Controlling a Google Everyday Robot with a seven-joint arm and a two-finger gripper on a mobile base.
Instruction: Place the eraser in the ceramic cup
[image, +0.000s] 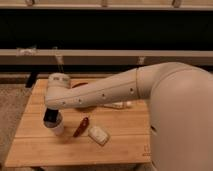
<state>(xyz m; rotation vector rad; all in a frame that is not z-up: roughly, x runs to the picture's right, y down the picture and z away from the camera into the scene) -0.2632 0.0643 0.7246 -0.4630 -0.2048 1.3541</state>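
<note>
The tool (51, 117) shows only as a dark end piece at the tip of the arm, set right on top of the ceramic cup (56, 127) at the left front part of the desk (35, 145), and whether it is clenched or released cannot be told, nor what it grasps. The eraser cannot be made out as a separate thing: a dark shape sits at the cup's mouth, but it may be the tool itself, so where the eraser lies cannot be said for sure. The white wall of the cup shows below the dark tip; its rim is partly hidden. From the tip the pale arm (100, 92) rises through a rounded wrist joint and runs rightward across the desk to a large cream-coloured body that fills the right side of the view. Just right of the cup lies 1 small red-brown object (81, 126), slanted, and just beside that a white rounded block (98, 134), tilted, nearer the front edge. Behind the arm a part of an orange dish (80, 86) peeks out above it, and a long white box (119, 105) lies below the arm near the middle of the desk, partly covered. The desk is of light wood planks and stands on a grey speckled floor (12, 105). Behind it run a long pale horizontal rail (100, 56) and a dark wall.
</note>
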